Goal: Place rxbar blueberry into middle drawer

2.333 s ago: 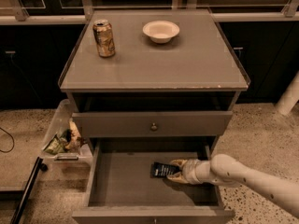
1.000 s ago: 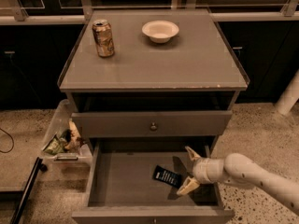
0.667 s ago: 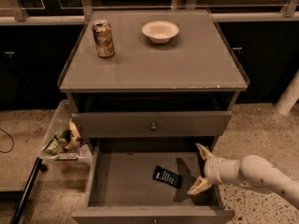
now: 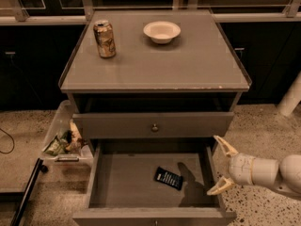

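Observation:
The rxbar blueberry (image 4: 168,178), a small dark navy bar, lies flat on the grey floor of the pulled-out middle drawer (image 4: 127,182), right of centre. My gripper (image 4: 221,166) hangs at the drawer's right side, just past its right wall, to the right of the bar and apart from it. Its two pale fingers (image 4: 225,146) are spread wide and hold nothing.
A tan drink can (image 4: 104,39) and a white bowl (image 4: 162,31) stand on the cabinet top. The drawer front with a round knob (image 4: 154,127) is shut above the open drawer. A clear bin of snacks (image 4: 63,142) sits on the floor at the left.
My gripper let go of the bar, opened and drew back to the right, out of the drawer. The bar stays lying on the drawer floor.

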`<state>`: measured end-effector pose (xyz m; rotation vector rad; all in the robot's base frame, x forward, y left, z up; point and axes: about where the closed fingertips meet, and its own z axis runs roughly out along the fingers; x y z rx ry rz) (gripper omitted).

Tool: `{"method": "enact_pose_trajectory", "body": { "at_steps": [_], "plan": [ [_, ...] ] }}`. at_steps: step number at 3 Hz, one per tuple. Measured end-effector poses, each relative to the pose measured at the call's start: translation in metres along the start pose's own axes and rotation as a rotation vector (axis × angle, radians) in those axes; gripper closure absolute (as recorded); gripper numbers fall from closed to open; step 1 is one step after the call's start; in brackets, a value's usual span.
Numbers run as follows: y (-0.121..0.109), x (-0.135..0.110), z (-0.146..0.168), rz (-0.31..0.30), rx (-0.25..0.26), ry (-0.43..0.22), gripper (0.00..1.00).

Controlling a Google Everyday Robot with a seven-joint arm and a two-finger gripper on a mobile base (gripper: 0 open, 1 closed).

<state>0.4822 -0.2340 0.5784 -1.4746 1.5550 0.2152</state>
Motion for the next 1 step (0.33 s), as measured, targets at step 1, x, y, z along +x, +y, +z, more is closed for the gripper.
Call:
{"method": "enact_pose_trajectory", "body": {
  "at_steps": [1],
  "plan": [
    [0.0062, -0.0005, 0.0022, 0.000, -0.018, -0.007, 0.00]
  ]
}}
